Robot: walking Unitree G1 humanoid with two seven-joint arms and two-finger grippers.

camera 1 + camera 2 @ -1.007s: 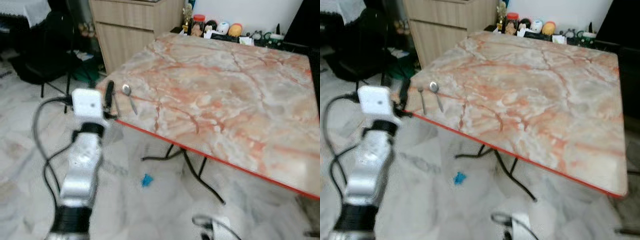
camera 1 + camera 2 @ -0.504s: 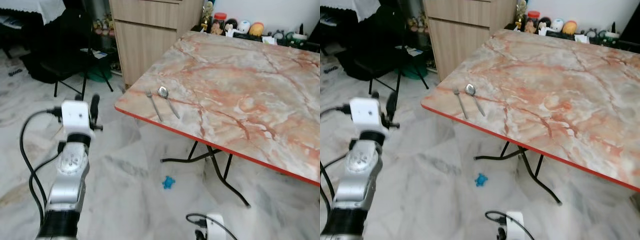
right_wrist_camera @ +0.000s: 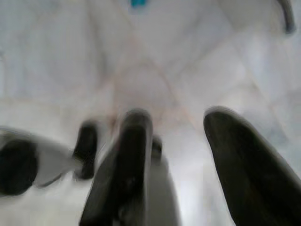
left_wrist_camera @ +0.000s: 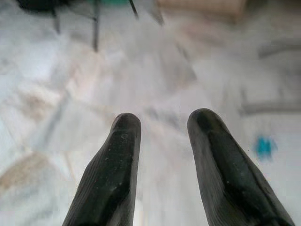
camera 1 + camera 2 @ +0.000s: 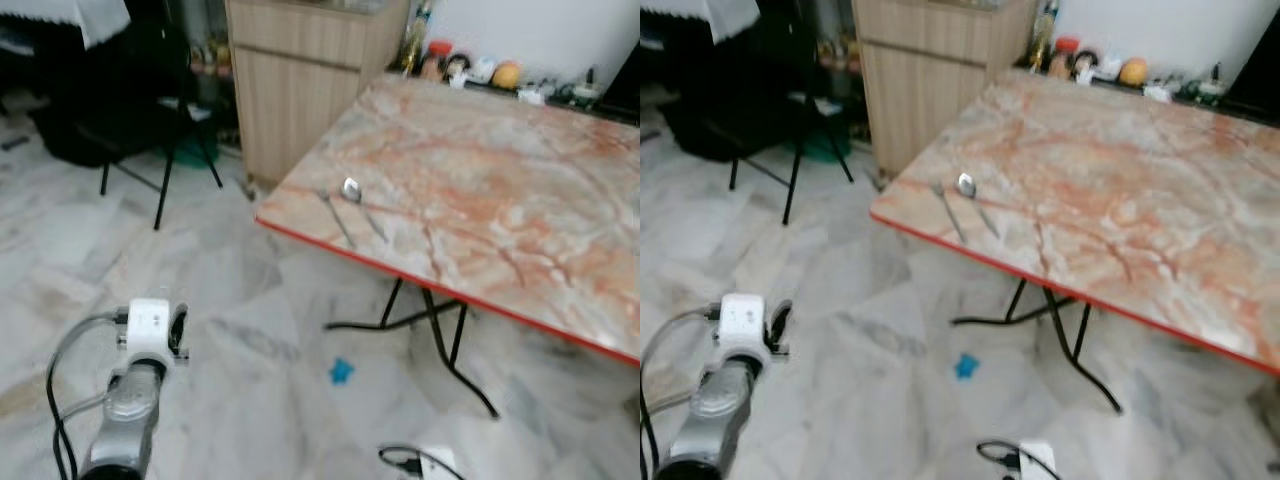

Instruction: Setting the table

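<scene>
Cutlery already lay on the marble-patterned table: a fork and a spoon rested side by side near the table's corner, at about twelve o'clock from the robot, close together but apart, handles running toward the red-trimmed near edge. Judging from that, one place had been started, and the rest of the top was bare, so plates, cups and further places seemed yet to come.

Both pieces looked like plain, thin metal; the spoon's bowl caught the light and pointed away toward the far side, while the fork's tines were too small to make out clearly.

Down at about eight o'clock, roughly at table height over the pale marble floor and well apart from the table, hung the left gripper, its two black fingers spread with a clear gap and nothing between them. At six o'clock, the right gripper likewise pointed at the floor, fingers parted and empty, though that view was blurred. A small blue object lay on the floor under the table's edge. A wooden cabinet stood at eleven o'clock, a black chair at ten.
</scene>
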